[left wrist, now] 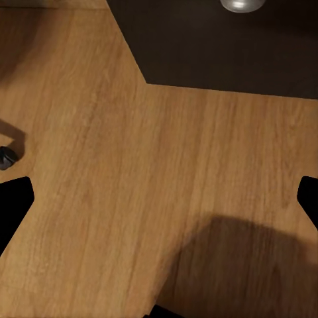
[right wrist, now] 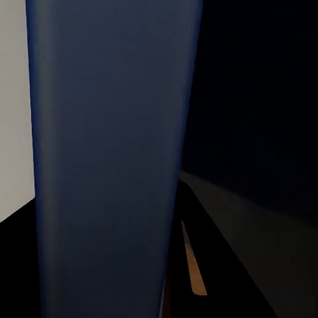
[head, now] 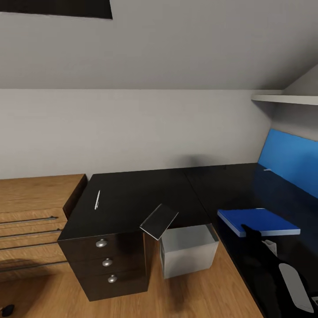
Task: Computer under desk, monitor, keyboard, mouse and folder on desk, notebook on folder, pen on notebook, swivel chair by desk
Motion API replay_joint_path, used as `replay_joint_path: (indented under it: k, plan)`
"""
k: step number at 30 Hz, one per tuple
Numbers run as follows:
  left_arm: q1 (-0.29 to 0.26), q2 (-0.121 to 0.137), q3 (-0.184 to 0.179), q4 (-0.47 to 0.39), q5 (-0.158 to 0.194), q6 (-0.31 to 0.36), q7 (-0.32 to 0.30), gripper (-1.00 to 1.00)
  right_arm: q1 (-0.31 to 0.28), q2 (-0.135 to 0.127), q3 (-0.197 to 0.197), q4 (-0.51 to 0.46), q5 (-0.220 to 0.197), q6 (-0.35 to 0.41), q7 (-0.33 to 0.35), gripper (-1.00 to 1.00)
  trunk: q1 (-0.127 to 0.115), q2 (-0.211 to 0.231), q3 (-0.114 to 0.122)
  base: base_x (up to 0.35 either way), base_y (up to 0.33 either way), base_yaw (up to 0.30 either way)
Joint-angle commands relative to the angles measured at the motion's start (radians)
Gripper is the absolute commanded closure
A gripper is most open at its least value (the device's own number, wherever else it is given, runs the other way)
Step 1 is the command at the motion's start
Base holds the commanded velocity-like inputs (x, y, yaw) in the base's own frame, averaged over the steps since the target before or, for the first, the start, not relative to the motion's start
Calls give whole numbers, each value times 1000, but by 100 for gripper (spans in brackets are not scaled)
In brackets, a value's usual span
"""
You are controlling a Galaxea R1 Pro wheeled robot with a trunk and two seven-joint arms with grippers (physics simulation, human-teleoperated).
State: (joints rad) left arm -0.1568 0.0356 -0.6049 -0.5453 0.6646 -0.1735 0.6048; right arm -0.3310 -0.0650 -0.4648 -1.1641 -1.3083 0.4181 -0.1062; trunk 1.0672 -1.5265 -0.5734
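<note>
Black-topped counter: in the head view I saw its L-shape; its right run was cut off by the frame edge.
Hidden: the right arm, a dark shape low at the right, covered part of that run.
Right end effector: I saw it at the near edge of the folder; I could not tell whether it was clenched or released. Its wrist camera gave me a blurred blue slab, too close to make out detail.
Left end effector: released, black fingertips wide apart over the wooden floor.
Folder: flat on the counter's right run, long axis running left to right.
Notebook: tilted at the counter's front edge, above the computer; I could not tell how it was supported.
Pen: on the left part, long axis pointing towards the wall.
Computer: under the counter, beside the drawer unit, partly hidden by the top.
</note>
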Motion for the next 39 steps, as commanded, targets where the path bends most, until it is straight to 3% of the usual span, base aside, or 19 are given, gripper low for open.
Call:
replay_joint_path:
  k: [1,7,11,17,39]
  plan:
    - [-1,1,-9,-1,11,-6,6,-100,0,1,-1,39,-4,6,-8,100,0,0,-1,0,0,0]
    - [-1,-15,-7,-1,11,-9,6,-100,-1,6,14,0,-29,-18,-26,100,0,0,-1,0,0,0]
    - [-1,-30,-6,-1,10,-19,6,-100,-3,4,-4,-2,-40,-1,-11,100,0,0,-1,0,0,0]
    - [-1,-32,-7,-1,10,-25,6,-100,-4,2,-6,-2,-11,10,-9,100,0,0,-1,0,0,0]
    - [-1,-32,-5,-1,10,-26,6,-100,-4,4,-4,6,-19,10,-7,100,0,0,-1,-33,0,0]
